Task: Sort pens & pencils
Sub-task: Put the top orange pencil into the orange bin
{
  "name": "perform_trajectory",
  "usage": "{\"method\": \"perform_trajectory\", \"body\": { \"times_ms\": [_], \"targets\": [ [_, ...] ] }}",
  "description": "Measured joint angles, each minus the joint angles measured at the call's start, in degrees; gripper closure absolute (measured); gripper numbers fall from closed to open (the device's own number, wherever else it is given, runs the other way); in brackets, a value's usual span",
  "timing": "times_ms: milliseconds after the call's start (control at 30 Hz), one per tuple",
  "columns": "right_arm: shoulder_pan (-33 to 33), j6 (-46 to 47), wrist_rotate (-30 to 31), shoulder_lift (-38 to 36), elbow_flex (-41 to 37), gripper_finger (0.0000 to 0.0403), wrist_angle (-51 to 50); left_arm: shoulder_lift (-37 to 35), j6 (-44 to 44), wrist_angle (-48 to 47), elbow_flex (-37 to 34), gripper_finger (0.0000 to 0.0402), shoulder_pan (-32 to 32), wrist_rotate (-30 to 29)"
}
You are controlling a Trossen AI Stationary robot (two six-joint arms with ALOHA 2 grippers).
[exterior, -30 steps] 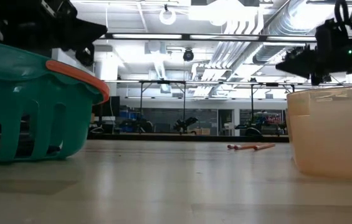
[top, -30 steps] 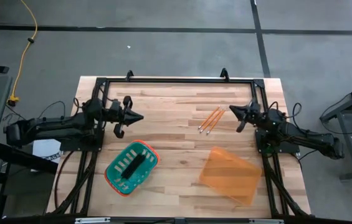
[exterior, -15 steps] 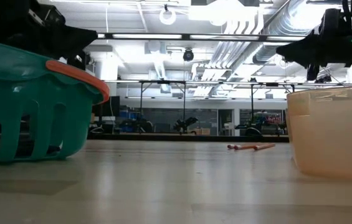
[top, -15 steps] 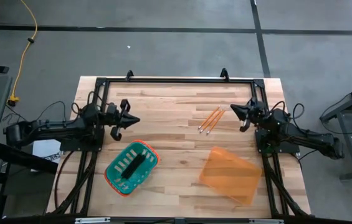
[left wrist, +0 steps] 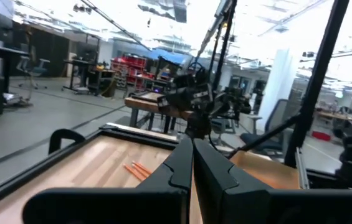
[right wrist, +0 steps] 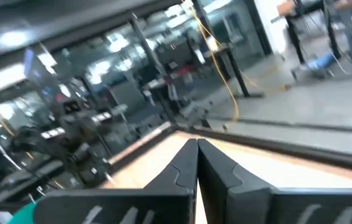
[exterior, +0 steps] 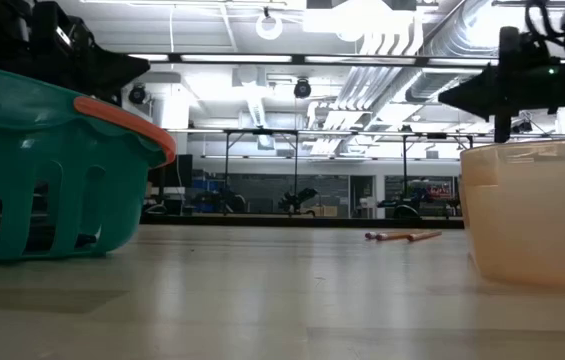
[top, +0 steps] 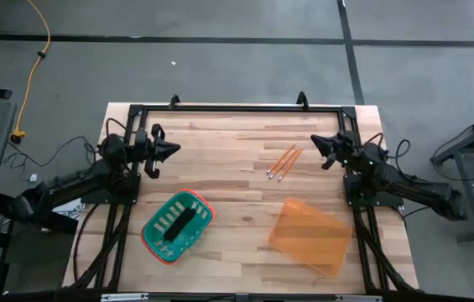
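The left arm has drawn back toward its own side of the surface since a second ago — the left claw has pulled away from over the teal basket toward the far-left, and the right claw has risen a little. Each claw's fingers are pressed together, holding nothing; the wrist views show the two dark fingers meeting along one seam.

Dark pens lie inside the basket at the near left, so that half of the sorting looks done. Three orange pencils lie loose on the bare wood, right of centre on the far half, fanned close together. Their long axis runs diagonally, from near-left up to far-right. An orange translucent bin sits at the near right, apparently empty.

What matters next is this: the pencils lie just to the left of the right claw, near it, while the left claw is well apart from them across the surface. So the right arm is the likely one to pick. It would probably need to open its fingers and turn them across that diagonal — then carry each pencil toward the near side, to the bin.
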Motion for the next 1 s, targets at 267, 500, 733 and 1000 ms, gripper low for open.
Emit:
{"method": "perform_trajectory", "body": {
  "times_ms": [267,500,733,1000],
  "targets": [
    [-2.18,-2.16,-0.04,14.51,10.83,0.0402,-7.87,-4.94,1.8,-6.38,0.04,0.0401,-3.29,-5.45],
    [-4.09,-5.63,-0.75,29.01,22.71,0.0402,-23.54,-12.49,6.4,-17.27,0.07,0.0401,-10.5,-15.26],
    [-4.19,-10.92,-1.47,45.38,34.14,0.0397,-34.54,-21.06,9.03,-27.31,0.09,0.0401,-17.31,-23.26],
    [-4.19,-20.01,-1.44,63.0,43.74,0.0335,-45.0,-25.51,10.66,-33.42,0.09,0.0402,-23.03,-29.32]
  ]
}}
